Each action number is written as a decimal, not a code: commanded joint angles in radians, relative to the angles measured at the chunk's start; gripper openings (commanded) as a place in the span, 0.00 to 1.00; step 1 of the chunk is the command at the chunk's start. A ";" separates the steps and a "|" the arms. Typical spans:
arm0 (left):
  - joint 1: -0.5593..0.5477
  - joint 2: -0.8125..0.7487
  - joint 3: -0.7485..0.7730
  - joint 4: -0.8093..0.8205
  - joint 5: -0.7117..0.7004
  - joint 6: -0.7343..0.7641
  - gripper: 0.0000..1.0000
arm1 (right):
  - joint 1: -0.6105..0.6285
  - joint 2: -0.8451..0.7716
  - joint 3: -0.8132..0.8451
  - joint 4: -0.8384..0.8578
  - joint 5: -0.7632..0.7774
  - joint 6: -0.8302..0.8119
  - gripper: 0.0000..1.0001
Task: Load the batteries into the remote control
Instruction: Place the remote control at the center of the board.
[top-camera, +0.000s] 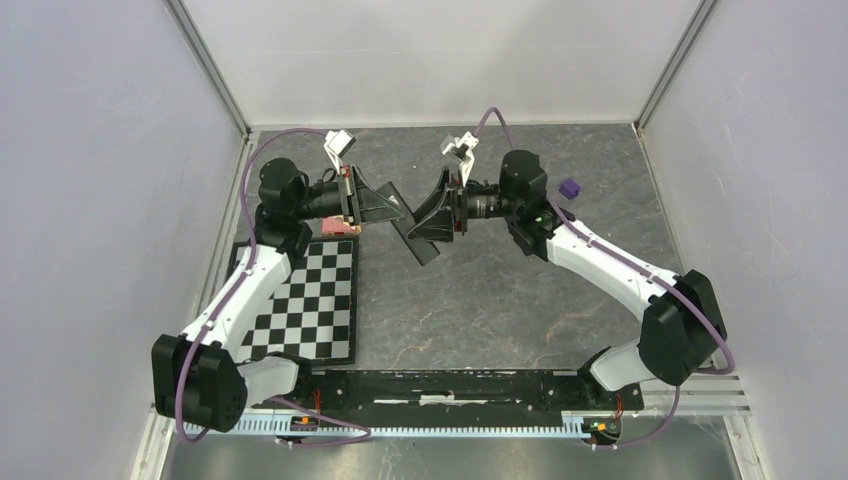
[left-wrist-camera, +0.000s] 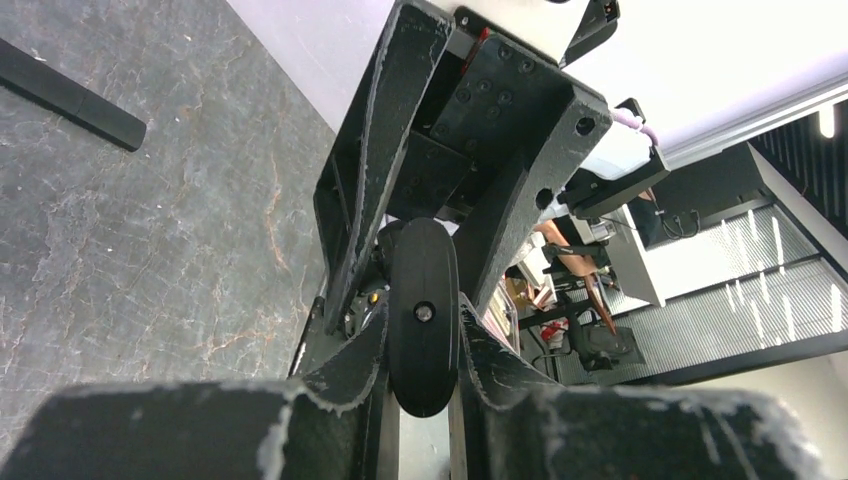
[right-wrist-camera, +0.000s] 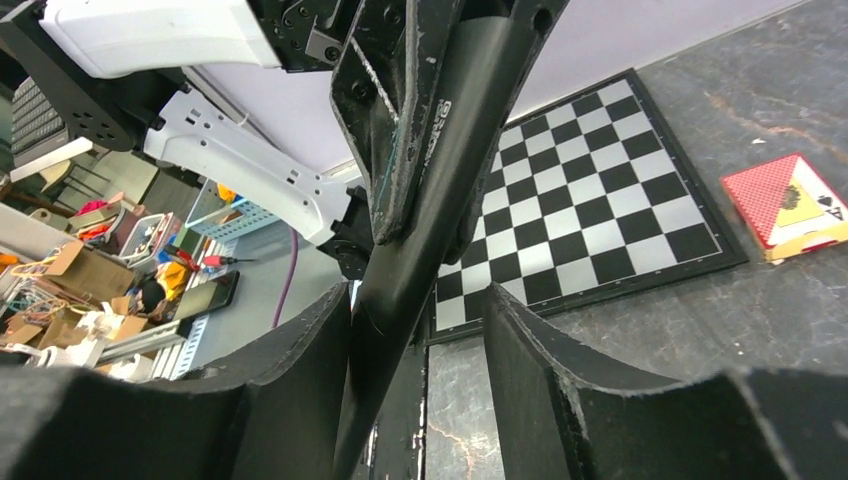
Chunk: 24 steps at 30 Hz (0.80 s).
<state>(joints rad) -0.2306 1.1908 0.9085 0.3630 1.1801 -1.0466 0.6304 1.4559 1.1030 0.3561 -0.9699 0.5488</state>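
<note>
Covering the floor of the top view, the grey veined desk (top-camera: 480, 300) is carrying everything, and we are reading the scene downward in size. Two white and black arms are reaching in from the near edge, the left arm (top-camera: 235, 300) and the right arm (top-camera: 610, 265), and their wrists are meeting over the middle of the desk. A black and white checkerboard mat (top-camera: 310, 300) is lying flat beneath the left arm.

We are seeing the left gripper (left-wrist-camera: 423, 330) with its jaws pressing together on the remote control (right-wrist-camera: 400, 270). Both of its fingers (left-wrist-camera: 350, 365) are touching the black body, one on each side. The remote control is off the desk, running as a slanted black bar from the left gripper through the right gripper (right-wrist-camera: 415, 310).

We are finding the right gripper's jaws standing apart. The bar is lying against the finger (right-wrist-camera: 300, 360) on the picture's left, while a strip of mat and desk is showing between the bar and the other finger.

A second black bar (left-wrist-camera: 70, 95) is lying on the desk, well apart from the held one. A red card box (right-wrist-camera: 790, 205) is resting just beside the mat's edge. A small purple block (top-camera: 569, 188) is sitting near the right arm.
</note>
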 joint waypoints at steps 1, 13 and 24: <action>-0.003 -0.053 0.008 0.040 0.004 0.054 0.02 | 0.024 0.032 0.029 -0.023 -0.010 -0.014 0.52; -0.003 -0.111 0.034 -0.458 -0.204 0.453 0.82 | 0.026 0.030 0.005 0.045 0.170 0.078 0.00; -0.001 -0.254 0.074 -0.771 -0.770 0.606 1.00 | 0.017 0.028 0.009 -0.655 1.241 -0.391 0.00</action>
<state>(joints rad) -0.2325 1.0199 0.9207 -0.3222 0.6186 -0.5217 0.6521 1.4857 1.1133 -0.0551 -0.2829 0.3435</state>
